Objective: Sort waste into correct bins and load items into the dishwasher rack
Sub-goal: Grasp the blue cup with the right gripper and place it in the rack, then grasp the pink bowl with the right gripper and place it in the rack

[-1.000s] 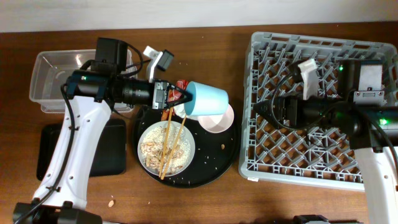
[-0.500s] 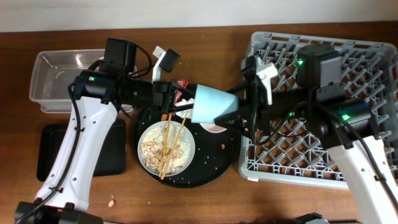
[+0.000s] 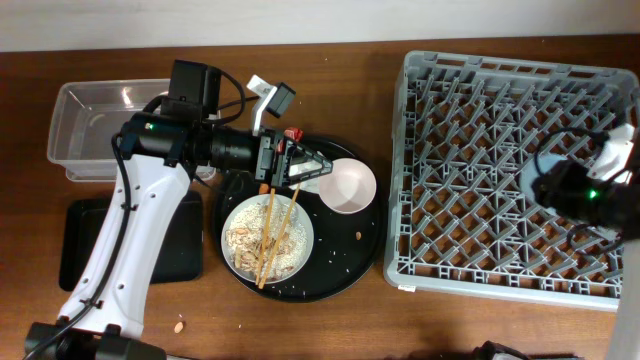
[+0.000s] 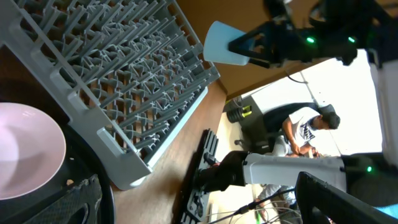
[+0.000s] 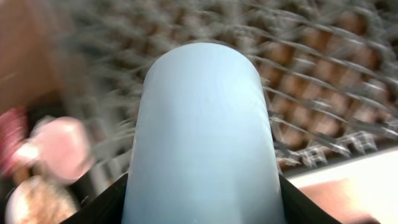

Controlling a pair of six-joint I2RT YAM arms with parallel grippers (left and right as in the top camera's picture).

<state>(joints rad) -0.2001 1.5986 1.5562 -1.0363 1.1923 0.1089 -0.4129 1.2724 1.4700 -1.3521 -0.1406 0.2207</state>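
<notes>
The small blue cup (image 5: 202,124) fills the right wrist view, and my right gripper (image 5: 202,208) is shut on it, one dark finger on each side. Overhead, that gripper (image 3: 548,182) holds the cup (image 3: 532,178) above the right part of the grey dishwasher rack (image 3: 470,120). My left gripper (image 3: 318,168) stands open with nothing in it, over the back of the round black tray beside the white bowl (image 3: 348,185). The pale plate (image 3: 245,262) carries rice scraps and the chopsticks (image 3: 272,232). A red wrapper (image 3: 292,135) peeks out behind the left gripper.
The clear tub (image 3: 85,125) stands at the back left, with the shallow black tray (image 3: 178,245) in front of it, partly under the left arm. The round black tray (image 3: 320,285) bears a single small crumb. A small tan crumb lies near the front edge.
The left gripper has opened and let go of the blue cup. The right gripper closed on the cup and carried it right, from above the round tray to over the rack.
</notes>
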